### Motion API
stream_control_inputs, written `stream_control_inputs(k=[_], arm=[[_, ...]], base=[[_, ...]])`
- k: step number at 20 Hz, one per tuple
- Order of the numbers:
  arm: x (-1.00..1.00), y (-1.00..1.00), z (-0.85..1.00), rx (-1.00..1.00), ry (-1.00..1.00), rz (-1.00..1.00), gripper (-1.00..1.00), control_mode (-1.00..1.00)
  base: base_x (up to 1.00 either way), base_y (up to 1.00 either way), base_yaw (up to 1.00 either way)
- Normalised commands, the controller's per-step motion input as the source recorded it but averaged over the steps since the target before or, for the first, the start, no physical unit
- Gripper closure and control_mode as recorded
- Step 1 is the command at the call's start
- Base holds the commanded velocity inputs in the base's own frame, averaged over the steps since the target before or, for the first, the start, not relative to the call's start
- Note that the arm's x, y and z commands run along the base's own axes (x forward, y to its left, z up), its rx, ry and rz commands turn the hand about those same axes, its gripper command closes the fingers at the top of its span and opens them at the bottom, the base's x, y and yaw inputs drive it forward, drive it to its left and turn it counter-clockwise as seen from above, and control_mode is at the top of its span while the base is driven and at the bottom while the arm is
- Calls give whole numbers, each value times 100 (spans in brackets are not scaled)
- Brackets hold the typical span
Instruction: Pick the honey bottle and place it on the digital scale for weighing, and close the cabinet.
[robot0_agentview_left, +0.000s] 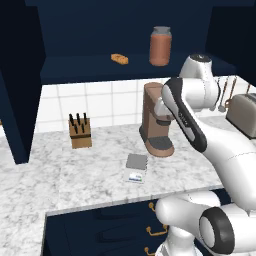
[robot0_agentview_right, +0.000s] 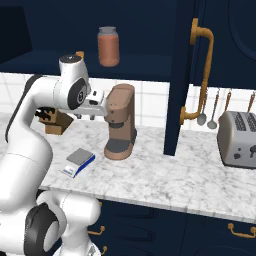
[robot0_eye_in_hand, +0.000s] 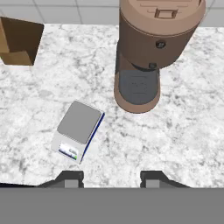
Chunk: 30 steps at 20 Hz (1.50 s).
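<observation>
White marbled counter (robot0_eye_in_hand: 183, 131) below an open navy cabinet (robot0_agentview_right: 220, 60). The gripper (robot0_eye_in_hand: 111, 178), open and empty, hovers near the flat grey digital scale (robot0_eye_in_hand: 78, 130); the reddish-brown, grey-lidded honey bottle (robot0_agentview_left: 160, 46) stands on the cabinet shelf.

**Three views around the coffee machine**

The left base view looks forward and down from behind the arm's left side at the tall brown coffee machine (robot0_agentview_left: 156, 120) on the white marbled stone counter (robot0_agentview_left: 90, 175), from a middling distance. The right base view faces the same machine (robot0_agentview_right: 120, 121) from behind the arm's right side, about as far off. Both share the counter around it and the open dark navy cabinet shelf (robot0_agentview_left: 100, 67) above it. The hand view looks steeply down, much nearer, with the machine (robot0_eye_in_hand: 151, 48) at its top edge and the counter in front of it below.
</observation>
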Motion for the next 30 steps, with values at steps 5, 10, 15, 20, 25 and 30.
stream_control_inputs(k=[5, 10, 15, 20, 25, 30], arm=[[-30, 0, 0, 0, -4, 0, -100, -100], [-46, 0, 16, 0, -24, 0, -100, -100], [-30, 0, 61, 0, -31, 0, -100, -100], [-23, 0, 70, 0, -20, 0, -100, -100], [-6, 0, 76, 0, -26, 0, -100, -100], [-2, 0, 82, 0, -21, 0, -100, -100]], base=[[0, 0, 0], [0, 0, 0], [0, 0, 0], [0, 0, 0], [0, 0, 0], [0, 0, 0]])
